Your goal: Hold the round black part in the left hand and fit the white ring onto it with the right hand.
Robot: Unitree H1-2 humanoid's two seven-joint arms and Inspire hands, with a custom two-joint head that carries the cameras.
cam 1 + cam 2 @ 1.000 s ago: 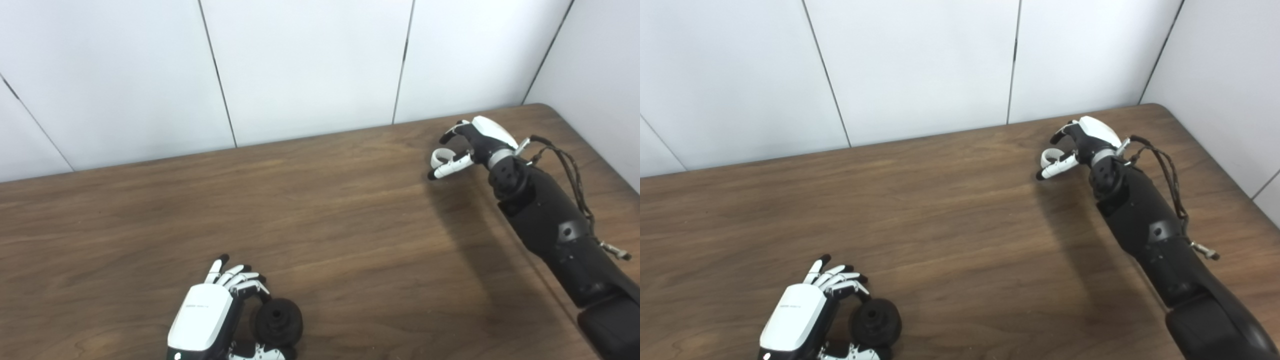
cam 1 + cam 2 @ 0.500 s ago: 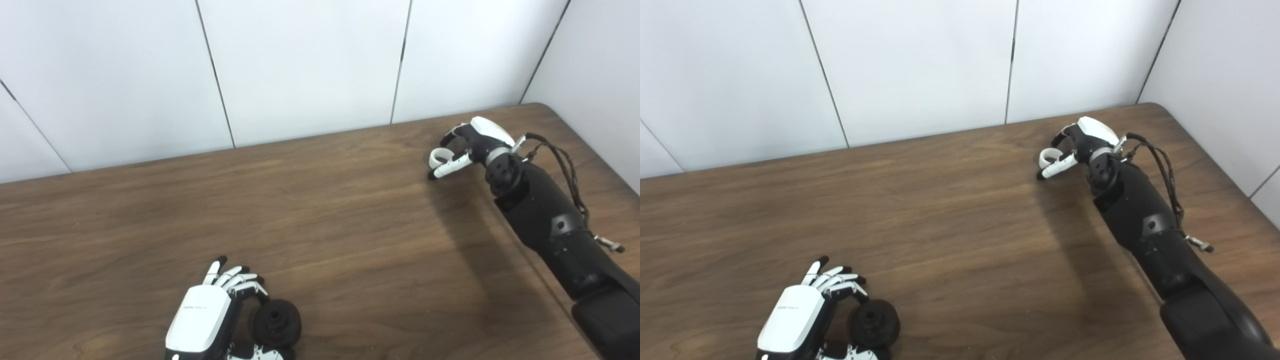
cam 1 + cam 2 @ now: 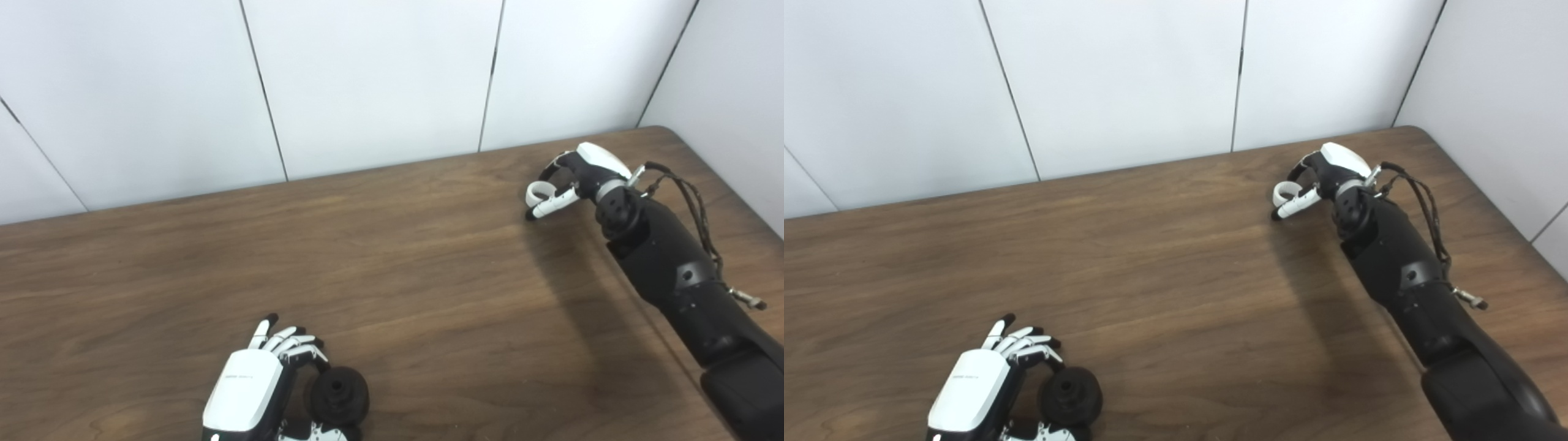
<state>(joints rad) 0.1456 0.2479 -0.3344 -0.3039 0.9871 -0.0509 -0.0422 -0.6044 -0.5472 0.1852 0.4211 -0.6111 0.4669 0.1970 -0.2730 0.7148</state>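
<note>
Left hand (image 3: 257, 392), partly cut off by the frame edge, grips the round black part (image 3: 339, 396) near the surface (image 3: 398, 275) front. Right hand (image 3: 579, 177) pinches the white ring (image 3: 535, 193), partly hidden, far right.

Table (image 3: 392, 257), dark brown wood grain, rounded far right corner, set against white panelled walls (image 3: 367, 79) divided by thin dark seams, one wall behind the table and one along its right side; even, diffuse light.
</note>
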